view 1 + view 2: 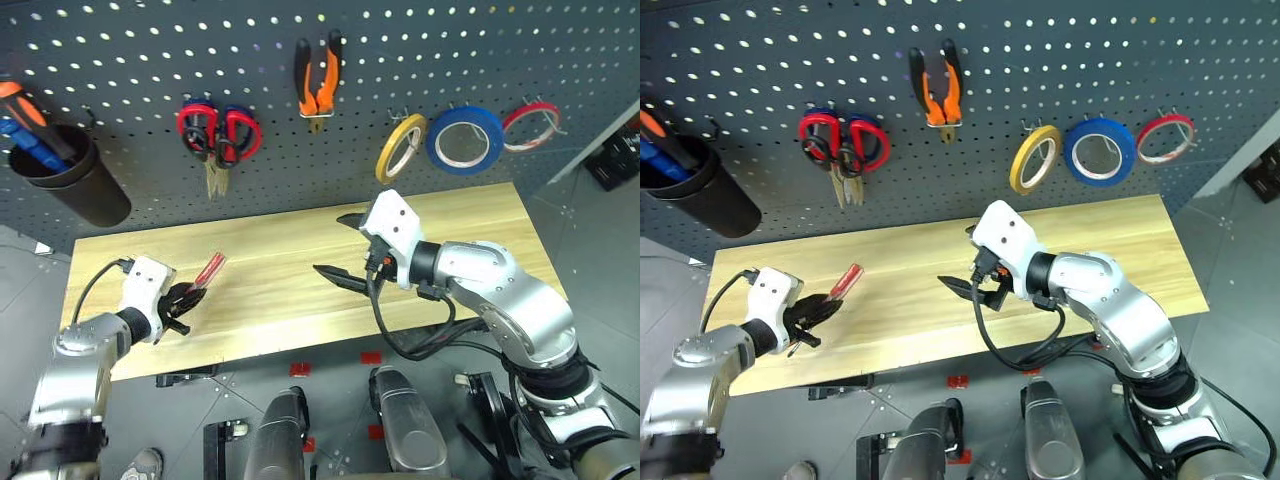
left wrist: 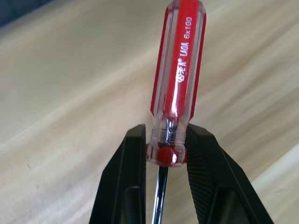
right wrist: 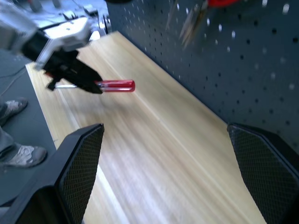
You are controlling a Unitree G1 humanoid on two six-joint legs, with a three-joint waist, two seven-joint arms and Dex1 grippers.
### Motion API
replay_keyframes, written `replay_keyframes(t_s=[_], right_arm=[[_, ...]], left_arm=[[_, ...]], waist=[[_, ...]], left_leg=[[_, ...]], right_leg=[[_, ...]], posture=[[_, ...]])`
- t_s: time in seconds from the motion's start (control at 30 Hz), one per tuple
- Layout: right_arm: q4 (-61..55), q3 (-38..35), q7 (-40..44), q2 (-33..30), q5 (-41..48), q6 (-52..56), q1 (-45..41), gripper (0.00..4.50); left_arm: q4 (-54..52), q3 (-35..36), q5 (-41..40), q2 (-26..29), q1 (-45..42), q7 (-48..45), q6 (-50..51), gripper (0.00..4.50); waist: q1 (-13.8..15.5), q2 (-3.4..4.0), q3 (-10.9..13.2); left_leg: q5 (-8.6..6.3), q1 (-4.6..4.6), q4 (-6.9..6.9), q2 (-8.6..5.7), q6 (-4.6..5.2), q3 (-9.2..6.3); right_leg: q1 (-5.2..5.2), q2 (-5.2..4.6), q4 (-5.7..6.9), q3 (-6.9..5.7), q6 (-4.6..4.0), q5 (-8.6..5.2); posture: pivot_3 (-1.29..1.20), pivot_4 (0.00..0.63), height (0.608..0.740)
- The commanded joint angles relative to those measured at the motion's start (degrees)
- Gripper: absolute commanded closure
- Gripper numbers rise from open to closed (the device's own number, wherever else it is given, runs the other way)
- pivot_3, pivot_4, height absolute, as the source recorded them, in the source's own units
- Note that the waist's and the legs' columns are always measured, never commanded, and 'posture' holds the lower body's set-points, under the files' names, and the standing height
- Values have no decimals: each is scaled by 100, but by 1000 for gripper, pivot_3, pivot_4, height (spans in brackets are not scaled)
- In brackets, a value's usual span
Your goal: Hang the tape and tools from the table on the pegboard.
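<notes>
Gripping with our left gripper [image 1: 186, 297]: its jaws are clamped on the base of the red-handled screwdriver [image 2: 176, 88], where handle meets steel shaft.
Screwdriver position: we hold it lifted just above the left end of the wooden table [image 1: 270, 250], handle pointing toward the pegboard [image 1: 130, 60].
Our right gripper [image 1: 345, 246]: it hovers over the table's middle, jaws spread wide, holding nothing.
On the pegboard: we see the orange-and-black pliers [image 1: 318, 78] and the blue tape ring [image 1: 465, 139] hanging, the tape between a yellow ring [image 1: 400, 147] and a red ring [image 1: 531, 125].
Also hanging: red-handled scissors [image 1: 219, 135] and a black cup [image 1: 72, 178] of screwdrivers.
</notes>
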Motion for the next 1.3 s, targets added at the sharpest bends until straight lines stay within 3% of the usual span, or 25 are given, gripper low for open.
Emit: replay_keyframes(t_s=[0.03,0.13,0.37,0.6,0.83,1.0,1.17,1.3], right_arm=[[-285,-294,371,28,435,-394,-15,0],[-120,-427,500,125,633,-575,-74,0],[511,-511,538,452,599,-1228,-457,0],[1000,-435,516,649,429,-1666,-773,0],[1161,-391,432,836,349,-1808,-934,0],[1095,-390,382,878,357,-1764,-954,0],[1031,-404,349,835,348,-1697,-953,0],[1029,-408,342,793,342,-1680,-937,0]], left_arm=[[-1662,682,-120,-391,372,838,-188,3655],[-2380,893,19,-627,382,1388,-319,3655],[-2622,1351,-130,-391,-1175,2421,-97,3655],[-1397,1256,-111,-44,-2670,2594,-589,3655],[620,763,199,-128,-3656,2481,-2026,3655],[1305,598,227,-365,-3834,2637,-2632,3655],[960,922,41,-511,-3446,2981,-2639,3655],[763,1096,-90,-487,-3199,3089,-2672,2399]], waist=[[79,-8,-15],[127,-12,-29],[290,-50,-133],[311,-57,-235],[300,-56,-299],[244,-56,-319],[118,-57,-324],[5,-56,-327]], left_leg=[[0,-2,3,0,0,1],[-1,-1,5,-12,2,3],[4,-1,11,-7,-3,1],[6,0,10,-10,-8,3],[7,0,10,-11,-9,2],[8,0,11,-11,-11,-1],[7,-1,12,-9,-11,0],[7,-1,9,-8,-10,-2]], right_leg=[[1,2,-3,0,3,7],[7,16,-7,1,8,11],[5,37,0,-2,5,16],[3,39,-4,-4,5,17],[1,41,-8,-5,4,17],[0,39,-8,-9,4,17],[-2,36,-5,-8,4,17],[-4,36,-5,-9,4,17]], posture=[[-196,275,740],[-156,261,740],[-116,222,740],[-109,197,740],[-130,188,740],[-156,192,740],[-177,193,740],[-178,192,740]])
